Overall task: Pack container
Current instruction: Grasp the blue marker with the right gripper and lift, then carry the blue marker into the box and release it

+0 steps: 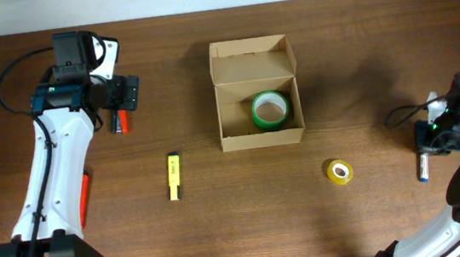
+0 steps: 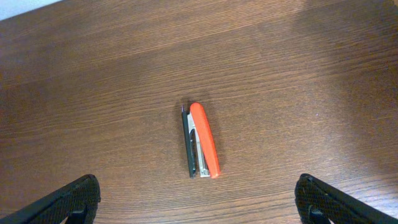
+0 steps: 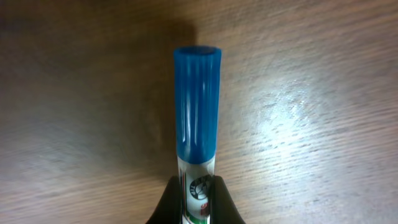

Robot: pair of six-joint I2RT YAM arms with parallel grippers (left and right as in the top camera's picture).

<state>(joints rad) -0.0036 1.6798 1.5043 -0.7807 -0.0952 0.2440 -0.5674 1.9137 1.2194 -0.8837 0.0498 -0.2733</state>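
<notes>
Clearly, container sits well apart from right end effector.

The desk is dark brown with fine wood grain. The box is plain tan. One tape roll is green, the other roll yellow. The highlighter is yellow with a dark end. The stapler is red-orange over black and silver. The marker has a ribbed blue cap and a white body. The left fingers are black.
</notes>
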